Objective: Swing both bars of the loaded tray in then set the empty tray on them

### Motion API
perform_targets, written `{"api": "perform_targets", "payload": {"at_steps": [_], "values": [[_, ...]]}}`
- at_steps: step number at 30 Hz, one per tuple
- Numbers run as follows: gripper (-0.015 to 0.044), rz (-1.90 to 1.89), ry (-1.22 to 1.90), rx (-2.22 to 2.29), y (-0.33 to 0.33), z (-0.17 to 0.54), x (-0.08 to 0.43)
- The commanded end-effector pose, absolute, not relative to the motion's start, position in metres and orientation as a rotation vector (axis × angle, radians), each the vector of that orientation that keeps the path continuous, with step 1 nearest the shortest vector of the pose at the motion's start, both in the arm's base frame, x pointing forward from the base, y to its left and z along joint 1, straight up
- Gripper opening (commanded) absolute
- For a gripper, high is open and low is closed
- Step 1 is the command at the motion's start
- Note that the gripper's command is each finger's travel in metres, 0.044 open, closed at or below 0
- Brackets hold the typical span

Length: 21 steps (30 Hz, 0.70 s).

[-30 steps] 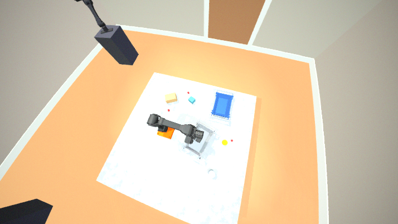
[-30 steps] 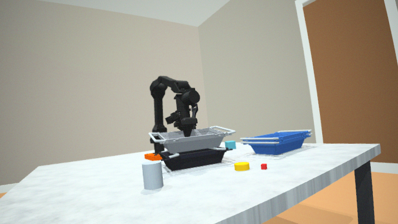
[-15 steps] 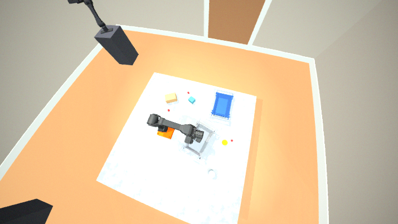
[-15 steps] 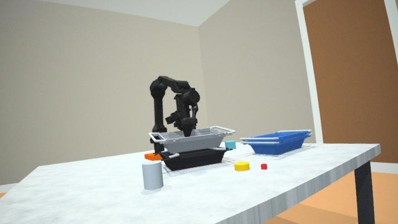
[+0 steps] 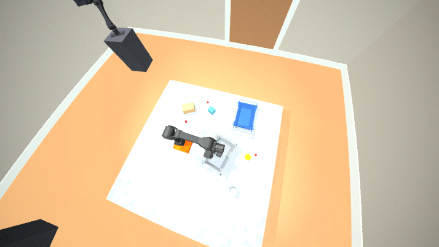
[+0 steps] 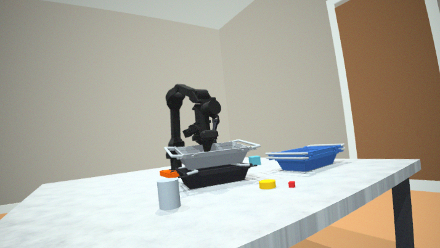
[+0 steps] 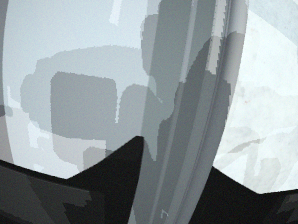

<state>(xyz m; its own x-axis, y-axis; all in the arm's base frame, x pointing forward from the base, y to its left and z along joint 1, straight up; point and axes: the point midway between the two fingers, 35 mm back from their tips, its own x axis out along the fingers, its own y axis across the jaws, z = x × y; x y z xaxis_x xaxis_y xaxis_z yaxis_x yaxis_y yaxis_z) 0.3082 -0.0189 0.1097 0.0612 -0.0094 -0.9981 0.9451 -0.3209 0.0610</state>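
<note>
1. Evidently, the parallel-jaw gripper (image 5: pixel 219 150) (image 6: pixel 207 149) (image 7: pixel 154 145) is pinching one long wall of the grey plastic tray (image 5: pixel 230 151) (image 6: pixel 220 158) (image 7: pixel 200 125); its fingers are closing on that wall, one inside the tray and one outside.
2. Below the fingertips, the grey tray is hanging or sitting just over the black plastic tray (image 6: pixel 217 177), presumably the loaded one. Its blocks are hiding from view. I cannot tell whether the upper tray is already bearing on the bars.
3. Under the grip, the black tray's white bars (image 6: pixel 188 173) (image 6: pixel 243 165) are showing at its two ends, seemingly lying inward. The grey tray's own end bars (image 6: pixel 172 152) (image 6: pixel 246 144) are sticking outward.
4. Off beyond the grip, the blue tray (image 5: pixel 237 116) (image 6: pixel 308 160) is standing well apart, probably playing no part.
5. Judging by its thin walls, the grey tray is likely behaving as light, fairly stiff and a little slippery. Holding one side is inviting it to roll about the pinch, so mid-wall is making the sensible hold; the hinged bars would be swinging if gripped.
6. The job is nearing its end: settling level on both bars, then releasing gently, is remaining. Dragging the wall while opening is risking a slip off a bar.
</note>
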Motion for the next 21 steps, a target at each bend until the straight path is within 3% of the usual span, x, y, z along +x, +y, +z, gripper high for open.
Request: {"api": "perform_targets", "payload": {"at_steps": [1,21], "values": [[0.0,-1.422,1.014,1.467,-0.017,0.104,0.303],[0.0,-1.422,1.014,1.467,-0.017,0.095,0.301]]}}
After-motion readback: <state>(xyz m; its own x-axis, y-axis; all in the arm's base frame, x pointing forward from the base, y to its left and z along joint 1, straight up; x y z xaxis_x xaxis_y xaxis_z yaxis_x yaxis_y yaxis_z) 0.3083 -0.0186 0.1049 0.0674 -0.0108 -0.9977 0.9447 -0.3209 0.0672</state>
